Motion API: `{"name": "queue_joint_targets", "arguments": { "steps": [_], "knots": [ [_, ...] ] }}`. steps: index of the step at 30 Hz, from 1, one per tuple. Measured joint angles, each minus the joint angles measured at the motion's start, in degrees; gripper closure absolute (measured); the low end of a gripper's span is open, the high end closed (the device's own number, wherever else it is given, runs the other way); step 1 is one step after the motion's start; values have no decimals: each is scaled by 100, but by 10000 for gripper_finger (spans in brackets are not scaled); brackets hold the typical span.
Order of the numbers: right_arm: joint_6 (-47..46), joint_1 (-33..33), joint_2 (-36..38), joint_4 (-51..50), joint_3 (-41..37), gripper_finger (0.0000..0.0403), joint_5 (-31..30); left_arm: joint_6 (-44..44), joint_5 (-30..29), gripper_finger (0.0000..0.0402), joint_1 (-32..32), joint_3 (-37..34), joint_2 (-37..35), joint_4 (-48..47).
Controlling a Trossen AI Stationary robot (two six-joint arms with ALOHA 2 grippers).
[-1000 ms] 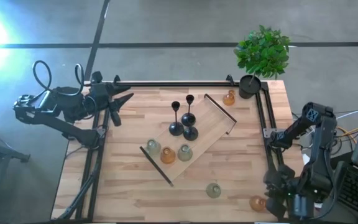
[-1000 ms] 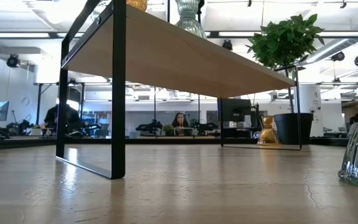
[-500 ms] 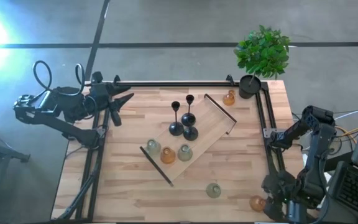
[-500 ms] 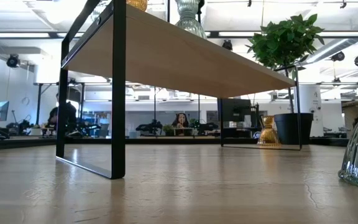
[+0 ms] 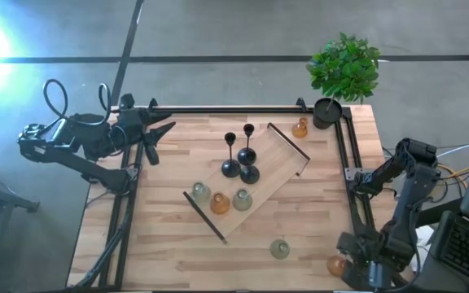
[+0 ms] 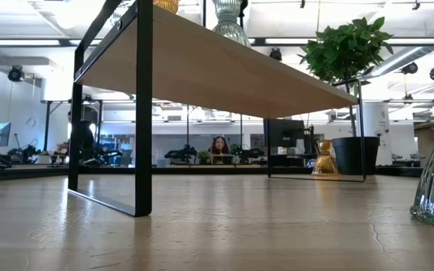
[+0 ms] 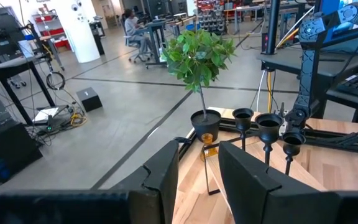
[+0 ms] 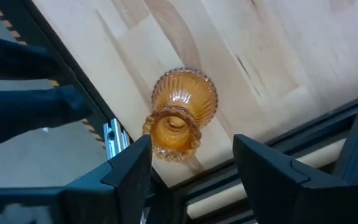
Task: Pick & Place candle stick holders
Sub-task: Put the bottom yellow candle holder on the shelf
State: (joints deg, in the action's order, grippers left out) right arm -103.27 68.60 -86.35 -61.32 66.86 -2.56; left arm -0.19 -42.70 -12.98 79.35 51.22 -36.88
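The right pincer [image 5: 357,275] has crept downward at the frame's lower right, spread wide above an amber holder [image 8: 178,116]. Upper left, the left pincer [image 5: 163,129] waits, slightly parted. The pale wood table [image 5: 169,244] centre carries a raised shelf [image 5: 271,167] of holders; grey concrete floor surrounds it.

Three black holders [image 5: 243,163] and three glass [image 5: 221,200] on shelf; three glass [image 5: 279,248] scattered.
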Motion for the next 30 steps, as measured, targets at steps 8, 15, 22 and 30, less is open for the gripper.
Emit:
{"name": "queue_joint_targets", "arguments": {
  "steps": [8,15,22,30],
  "knots": [
    [42,-28,3,128,-332,197,107,9,0,282,1,0,0,-2],
    [126,-26,9,806,-653,197,410,11,2,282,0,0,-4,-6],
    [-8,-45,9,973,-895,200,413,13,0,282,0,0,-7,-68],
    [438,-292,21,1005,-975,320,408,15,0,282,0,0,-11,-82]
  ]
}}
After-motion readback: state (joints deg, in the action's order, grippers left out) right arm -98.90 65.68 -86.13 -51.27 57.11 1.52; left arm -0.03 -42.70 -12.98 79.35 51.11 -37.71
